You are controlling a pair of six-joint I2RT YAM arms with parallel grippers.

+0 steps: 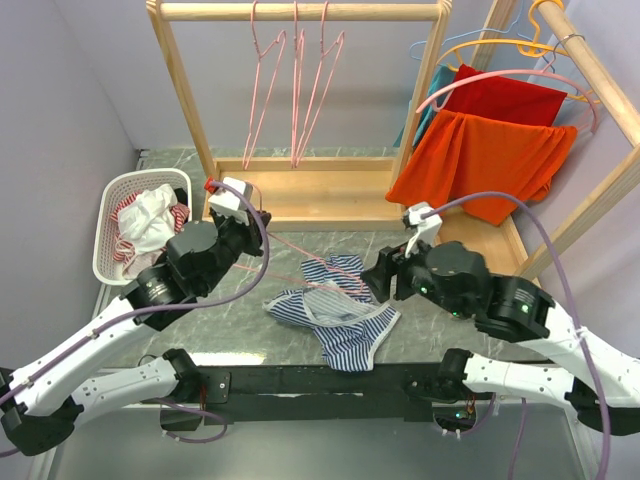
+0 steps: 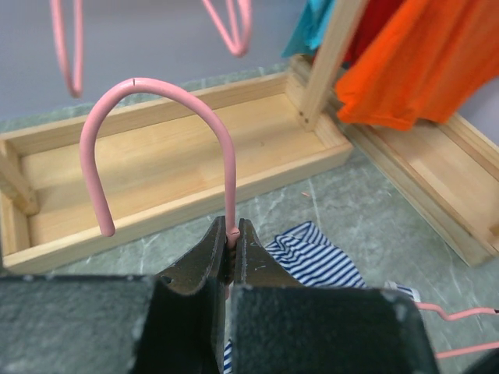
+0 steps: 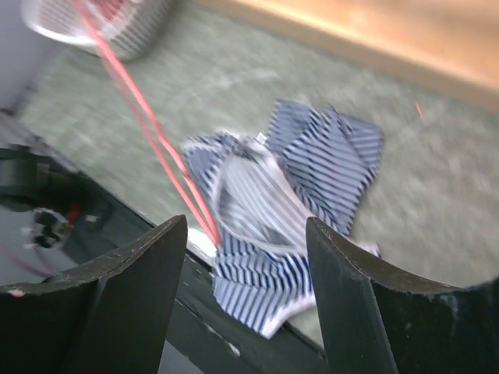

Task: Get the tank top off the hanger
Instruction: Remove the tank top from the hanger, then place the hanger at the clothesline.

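Left wrist, left gripper (image 2: 233, 235) pinching pink hanger (image 2: 148, 82)

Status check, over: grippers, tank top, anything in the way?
Left gripper shut on pink hanger, at neck. Right gripper open, above striped tank top, crumpled on table. Hanger wire runs to the cloth; unclear if free. Nothing else in the way.

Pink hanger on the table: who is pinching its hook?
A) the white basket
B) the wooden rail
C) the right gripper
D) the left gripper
D: in the left wrist view the left gripper is shut on the neck of the pink hanger, just under its hook. The right gripper stands open above the striped tank top.
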